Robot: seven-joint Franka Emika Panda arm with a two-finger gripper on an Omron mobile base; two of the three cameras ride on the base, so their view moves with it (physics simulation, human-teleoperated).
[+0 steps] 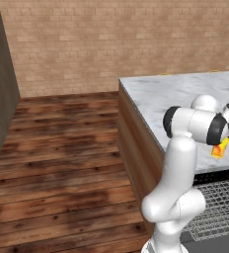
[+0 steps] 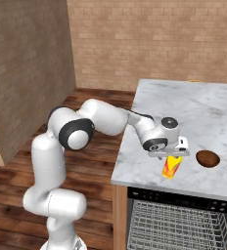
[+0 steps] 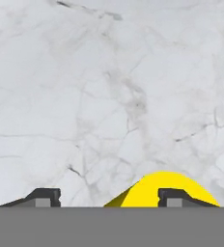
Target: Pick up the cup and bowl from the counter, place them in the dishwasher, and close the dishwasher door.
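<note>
Marble table (image 2: 203, 110), wood-sided, with the dishwasher (image 2: 179, 219) under its near edge, wire rack (image 2: 176, 229) bare. Right base view gives the brown bowl (image 2: 207, 158) whole; in the left it is mostly hidden behind the arm. Arm reaches out level, wrist pointing down. End effector (image 2: 170, 157) straddles the yellow cup (image 2: 171, 166) standing near the table edge, beside the bowl; fingers (image 3: 176, 197) apart, grip cannot be told.

Two base views from behind the arm, left and right, angled forward and down, sharing the marble table (image 1: 175, 94) edge, cup (image 2: 171, 167) and dishwasher (image 2: 179, 224) rack. Hand view pressed close above the table, looking straight down onto marble and cup top.
</note>
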